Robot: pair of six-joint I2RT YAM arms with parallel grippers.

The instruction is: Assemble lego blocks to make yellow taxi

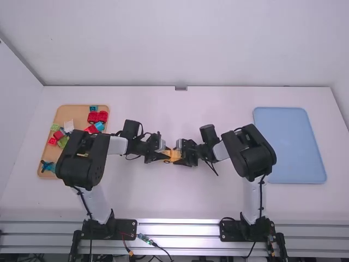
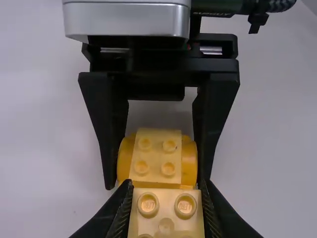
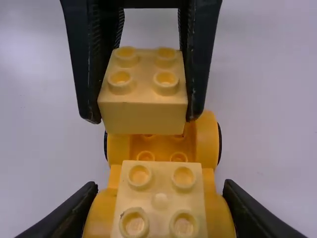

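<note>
In the high view, the left gripper (image 1: 165, 155) and the right gripper (image 1: 180, 158) meet at the yellow car (image 1: 173, 155), over the middle of the white table (image 1: 163, 199). A brown tray (image 1: 80, 114) on the left has a red car (image 1: 98, 117) and other bits in it, and a blue tray (image 1: 289, 144) is on the right. In the left wrist view, the left gripper holds a yellow block (image 2: 166, 215) tight. In the right wrist view, the right gripper holds the yellow car by its round sides, with a small block (image 3: 159, 201) on top. The yellow block is over the car's far end.
</note>
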